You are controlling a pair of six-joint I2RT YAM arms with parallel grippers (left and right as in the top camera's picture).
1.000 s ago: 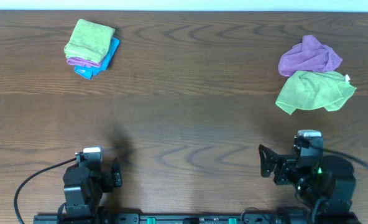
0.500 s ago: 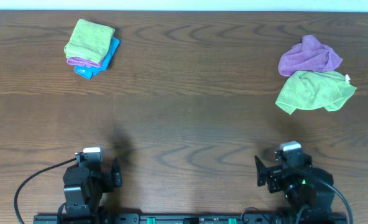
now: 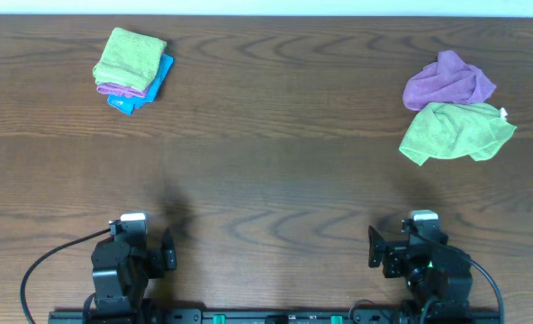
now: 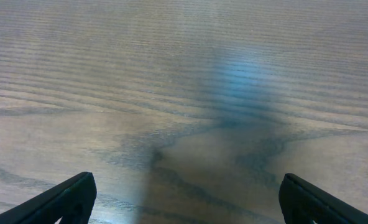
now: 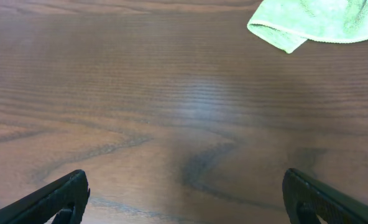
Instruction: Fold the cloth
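Observation:
A crumpled green cloth (image 3: 456, 131) lies at the right of the table, with a crumpled purple cloth (image 3: 448, 81) just behind it. The green cloth's near edge shows at the top of the right wrist view (image 5: 314, 22). A stack of folded cloths (image 3: 131, 67), green on top of purple and blue, sits at the far left. My left gripper (image 4: 187, 199) is open and empty at the near left edge. My right gripper (image 5: 184, 199) is open and empty at the near right edge, well short of the green cloth.
The brown wooden table (image 3: 266, 180) fills the view. Both arm bases (image 3: 127, 265) sit along the near edge. A black cable (image 3: 46, 265) loops beside the left arm.
My right arm has pulled back toward the near edge and a little to the left. The left arm and the cloths have not moved.

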